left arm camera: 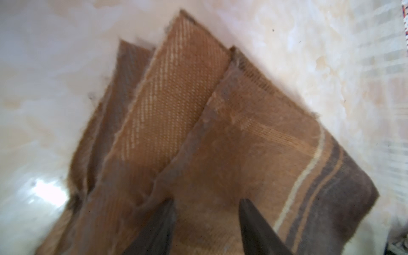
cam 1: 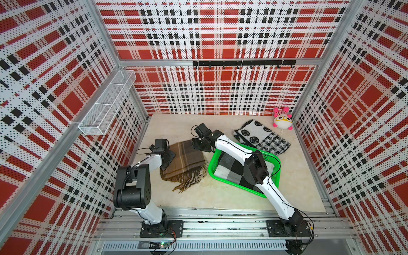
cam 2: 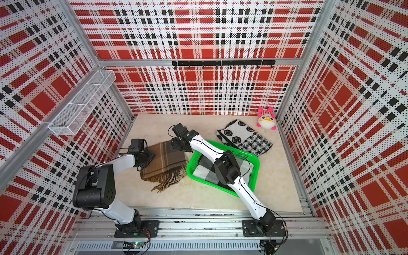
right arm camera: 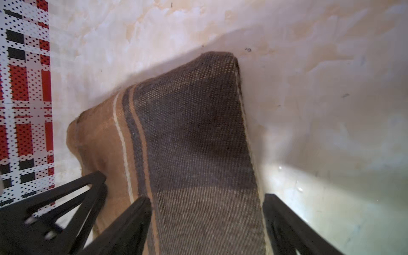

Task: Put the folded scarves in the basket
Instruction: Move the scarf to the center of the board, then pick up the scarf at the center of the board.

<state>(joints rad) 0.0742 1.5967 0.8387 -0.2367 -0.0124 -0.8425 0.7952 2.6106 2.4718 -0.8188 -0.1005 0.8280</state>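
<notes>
Far left, on the wall: white wire shelf (cam 1: 106,101), no part of this job. Next, left gripper (left arm camera: 207,207), parted, poised over the left edge of the folded brown scarf (cam 1: 186,159), pinching nothing visible in the left wrist view. Scarf itself flat on the table (cam 1: 198,198) between the two arms, fringe toward the robot, right edge just beside the basket (cam 1: 211,165) but outside it. Then right gripper (right arm camera: 206,201), spread wide, straddling the dark band at the far-right corner, likewise clamping nothing. Further right, the green basket, already holding a grey-and-black checked cloth (cam 1: 229,167). Beyond it a black-and-white patterned scarf (cam 1: 260,136) and a pink plush toy (cam 1: 282,120) in the far corner, well apart from the work

Judged soft, light, limp and slightly fuzzy: no risk of breaking, little of slipping, much of sagging and coming unfolded. Several loose layers lying staggered at the left corner, so bite deep enough to catch all of them, not the top ply alone. Take hold at two opposite corners on the woven body, never by the fringe; lift level, keep taut, lower onto the checked cloth
</notes>
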